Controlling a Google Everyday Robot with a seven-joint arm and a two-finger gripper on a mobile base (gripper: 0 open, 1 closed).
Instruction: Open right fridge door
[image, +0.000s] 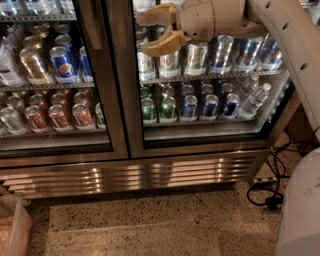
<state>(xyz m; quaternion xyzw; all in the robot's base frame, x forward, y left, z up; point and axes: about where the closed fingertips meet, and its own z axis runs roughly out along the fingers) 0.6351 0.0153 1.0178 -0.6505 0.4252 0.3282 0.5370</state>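
The right fridge door (202, 146) is a glass panel in a brushed steel frame, and it stands shut. Green, silver and blue cans show behind its glass. My gripper (151, 31) is at the top of the view, in front of the upper left part of this door's glass, near the middle post between the two doors. Its tan fingers (165, 44) are spread open and hold nothing. My pale arm (290, 40) comes in from the upper right. I cannot make out the door's handle.
The left door (55, 150) shows blue Pepsi and red cans. A steel grille (135, 175) runs under both doors. Black cables and a plug (270, 192) lie on the speckled floor at right. A plastic bin (12, 230) stands at lower left. My base (302, 215) fills the lower right.
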